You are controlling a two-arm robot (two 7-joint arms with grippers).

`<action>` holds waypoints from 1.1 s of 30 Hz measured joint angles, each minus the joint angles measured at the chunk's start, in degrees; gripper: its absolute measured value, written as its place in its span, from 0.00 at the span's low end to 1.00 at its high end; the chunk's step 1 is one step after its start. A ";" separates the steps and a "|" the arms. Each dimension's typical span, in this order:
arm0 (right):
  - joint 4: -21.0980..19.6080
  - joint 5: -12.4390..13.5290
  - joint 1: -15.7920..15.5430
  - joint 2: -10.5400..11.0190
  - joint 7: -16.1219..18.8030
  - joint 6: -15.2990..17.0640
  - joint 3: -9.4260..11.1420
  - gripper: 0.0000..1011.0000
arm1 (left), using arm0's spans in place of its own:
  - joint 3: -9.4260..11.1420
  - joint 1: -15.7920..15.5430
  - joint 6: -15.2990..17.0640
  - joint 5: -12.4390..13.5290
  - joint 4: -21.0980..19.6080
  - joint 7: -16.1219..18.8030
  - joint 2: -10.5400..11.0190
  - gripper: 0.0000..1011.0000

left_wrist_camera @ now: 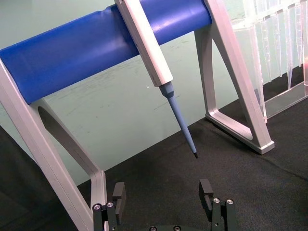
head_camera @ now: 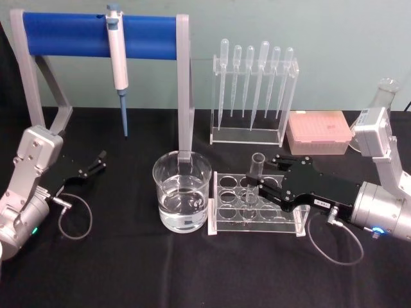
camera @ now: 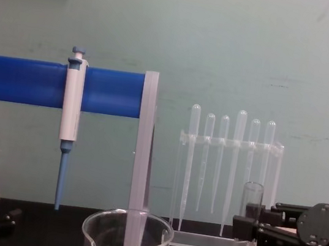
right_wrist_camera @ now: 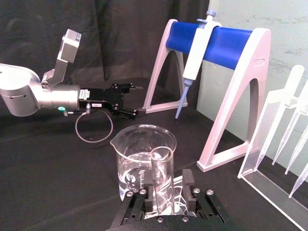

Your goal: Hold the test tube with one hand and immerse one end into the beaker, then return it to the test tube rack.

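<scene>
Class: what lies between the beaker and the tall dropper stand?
In the head view, the clear rack stands there, holding the test tube, with the right gripper around it.

Clear glossy glass beaker (head_camera: pixel 182 191), clear glass test tube (head_camera: pixel 254 174), matt black tablecloth (head_camera: pixel 128 269)

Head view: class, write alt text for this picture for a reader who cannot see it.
The right gripper is opening around an upright test tube standing in a clear rack, beside a beaker partly filled with clear liquid. The left gripper hovers open above the black table at the left. Behind stand a blue pipette stand and a row of plastic pipettes.
</scene>
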 joint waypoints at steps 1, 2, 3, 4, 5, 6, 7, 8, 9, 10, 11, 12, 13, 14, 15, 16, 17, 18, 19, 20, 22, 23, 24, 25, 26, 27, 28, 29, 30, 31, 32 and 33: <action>-0.01 0.00 0.00 0.00 0.00 0.00 0.00 0.40 | 0.00 0.00 0.00 0.00 0.00 0.00 0.00 0.99; -0.02 0.01 0.01 0.01 0.00 0.01 0.01 0.44 | 0.00 0.00 0.00 0.00 0.00 0.00 0.00 0.99; -0.03 0.01 0.01 0.01 0.00 0.01 0.01 0.45 | 0.00 0.00 0.00 0.00 0.00 0.00 0.00 0.99; -0.03 0.01 0.02 0.02 0.00 0.01 0.01 0.48 | 0.00 0.00 0.00 0.00 0.00 0.00 0.00 0.99; -0.03 0.01 0.02 0.02 0.00 0.02 0.01 0.51 | 0.00 0.00 0.00 0.00 0.00 0.00 0.00 0.99; -0.04 0.02 0.03 0.03 0.00 0.02 0.01 0.56 | 0.00 0.00 0.00 0.00 0.00 0.00 0.00 0.99; -0.05 0.02 0.03 0.03 0.00 0.02 0.01 0.58 | 0.00 0.00 0.00 0.00 0.00 0.00 0.00 0.99; -0.05 0.02 0.03 0.03 0.00 0.02 0.01 0.59 | 0.00 0.00 0.00 0.00 0.00 0.00 0.00 0.99; -0.34 0.05 -0.02 0.04 -0.06 -0.06 0.19 0.65 | 0.00 0.00 0.00 0.00 0.00 0.00 0.00 0.99; -0.59 0.10 -0.09 0.05 -0.12 -0.20 0.35 0.68 | 0.00 0.00 0.00 0.00 0.00 0.00 0.00 0.99; -0.83 0.13 -0.16 0.07 -0.18 -0.35 0.52 0.70 | 0.00 0.00 0.00 0.00 0.00 0.00 0.00 0.99; -1.39 0.27 -0.41 0.11 -0.35 -0.70 0.96 0.75 | 0.00 0.00 0.00 0.00 0.00 0.00 0.00 0.99; -1.76 0.39 -0.55 0.11 -0.49 -0.89 1.17 0.77 | 0.00 0.00 0.00 0.00 0.00 0.00 0.00 0.99; -2.09 0.52 -0.69 0.12 -0.64 -1.10 1.48 0.79 | 0.00 0.00 0.00 0.00 0.00 0.00 0.00 0.99; -2.47 0.67 -0.85 0.12 -0.77 -1.32 1.78 0.81 | 0.00 0.00 0.00 0.00 0.00 0.00 0.00 0.99; -3.16 1.10 -1.24 0.10 -1.13 -1.76 2.41 0.86 | 0.00 0.00 0.00 0.00 0.00 0.00 0.00 0.99; -3.44 1.39 -1.44 0.05 -1.31 -1.97 2.75 0.88 | 0.01 0.00 0.00 0.00 0.00 0.00 0.00 0.99; -3.93 2.00 -1.80 -0.08 -1.70 -2.18 3.40 0.89 | 0.00 0.00 0.00 0.00 0.00 0.00 0.00 0.99; -4.20 2.47 -2.05 -0.20 -2.06 -2.19 3.83 0.94 | 0.00 0.00 0.00 0.00 0.00 0.00 0.00 0.99; -4.43 2.97 -2.32 -0.36 -2.44 -2.18 4.28 0.95 | 0.00 0.00 0.00 0.00 0.00 0.00 0.00 0.99; -4.89 4.40 -3.22 -0.98 -3.92 -1.86 5.64 0.99 | 0.00 0.00 0.00 0.00 0.00 0.00 0.00 0.99; -5.00 4.73 -3.50 -1.20 -4.50 -1.75 6.04 0.99 | 0.00 0.00 0.00 0.00 0.00 0.00 0.00 0.99; -5.13 5.09 -3.84 -1.48 -5.36 -1.60 6.56 0.99 | 0.00 0.00 0.00 0.00 0.00 0.00 0.00 0.99; -5.27 5.32 -4.25 -1.76 -6.42 -1.50 7.02 0.99 | 0.00 0.00 0.00 0.00 0.00 0.00 0.00 0.99; -5.65 5.33 -5.26 -2.43 -8.95 -1.44 8.13 0.99 | 0.00 0.00 0.00 0.00 0.00 0.00 0.00 0.99; -5.94 5.05 -5.85 -2.85 -10.58 -1.41 8.69 0.99 | 0.00 0.00 0.00 0.00 0.00 0.00 0.00 0.99; -6.46 4.14 -6.98 -3.75 -14.09 -1.15 9.60 0.99 | 0.00 0.00 0.00 0.00 0.00 0.00 0.00 0.99; -6.64 3.55 -7.42 -4.17 -15.80 -0.96 9.93 0.99 | 0.00 0.00 0.00 0.00 0.00 0.00 0.00 0.99; -6.81 3.06 -7.82 -4.58 -17.21 -0.73 10.22 0.99 | 0.00 0.00 0.00 0.00 0.00 0.00 0.00 0.99; -7.01 2.33 -8.29 -5.05 -18.87 -0.42 10.53 0.99 | 0.00 0.00 0.00 0.00 0.00 0.00 0.00 0.99; -7.26 0.82 -9.11 -5.88 -22.15 0.14 10.93 0.99 | 0.00 0.00 0.00 0.00 0.00 0.00 0.00 0.99; -7.37 0.04 -9.49 -6.37 -23.64 0.39 11.11 0.99 | 0.00 0.00 0.00 0.00 0.00 0.00 0.00 0.99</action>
